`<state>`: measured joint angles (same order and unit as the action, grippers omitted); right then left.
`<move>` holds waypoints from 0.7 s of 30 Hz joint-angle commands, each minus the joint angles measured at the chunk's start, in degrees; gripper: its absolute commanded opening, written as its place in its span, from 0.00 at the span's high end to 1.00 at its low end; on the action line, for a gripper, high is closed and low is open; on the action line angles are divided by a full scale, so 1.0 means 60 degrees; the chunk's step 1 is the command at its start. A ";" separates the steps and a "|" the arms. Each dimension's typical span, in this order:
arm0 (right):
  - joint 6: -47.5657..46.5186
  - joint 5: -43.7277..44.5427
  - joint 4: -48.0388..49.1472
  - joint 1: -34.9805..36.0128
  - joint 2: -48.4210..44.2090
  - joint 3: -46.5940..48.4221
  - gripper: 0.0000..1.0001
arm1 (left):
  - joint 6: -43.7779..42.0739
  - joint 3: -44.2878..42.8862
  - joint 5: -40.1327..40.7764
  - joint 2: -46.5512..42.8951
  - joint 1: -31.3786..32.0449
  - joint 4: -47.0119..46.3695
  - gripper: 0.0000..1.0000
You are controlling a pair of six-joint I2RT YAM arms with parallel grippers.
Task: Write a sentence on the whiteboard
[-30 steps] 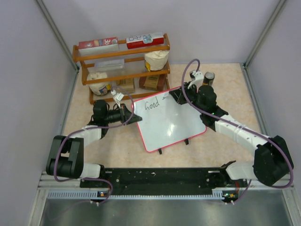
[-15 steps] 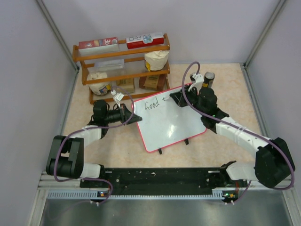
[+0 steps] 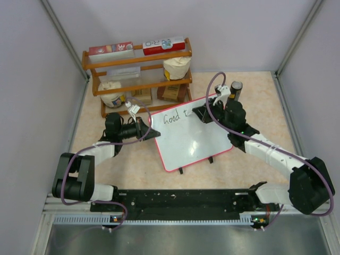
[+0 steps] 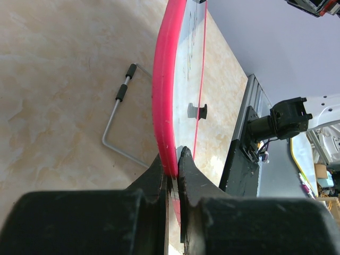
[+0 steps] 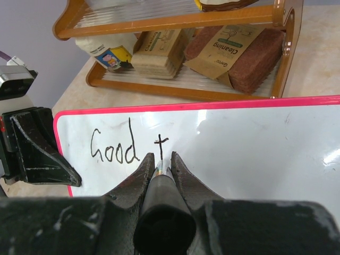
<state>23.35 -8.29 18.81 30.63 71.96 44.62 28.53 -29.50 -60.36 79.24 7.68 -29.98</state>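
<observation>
With the left pincer (image 4: 171, 162) clamped shut on the frame of the whiteboard (image 3: 194, 141), propped on the tabletop (image 3: 265, 95), the right pincer (image 5: 159, 166), closed around the marker (image 5: 161, 212), should press lightly and evenly, moving rightward from the "t" of the sentence (image 5: 127, 147).

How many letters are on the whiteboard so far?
5: four spelling "Good" at the whiteboard's upper left, then a "t" just right, at the marker tip. The marker may hide more.
</observation>
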 commanded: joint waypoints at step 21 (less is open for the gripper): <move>-0.0318 0.0826 0.0205 -0.0066 -0.0188 0.1160 1.00 | -0.2236 0.0507 0.0245 0.0196 0.0419 0.0895 1.00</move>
<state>22.87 -5.17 17.96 30.61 71.88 46.81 28.53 -29.50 -60.42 79.24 7.70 -30.02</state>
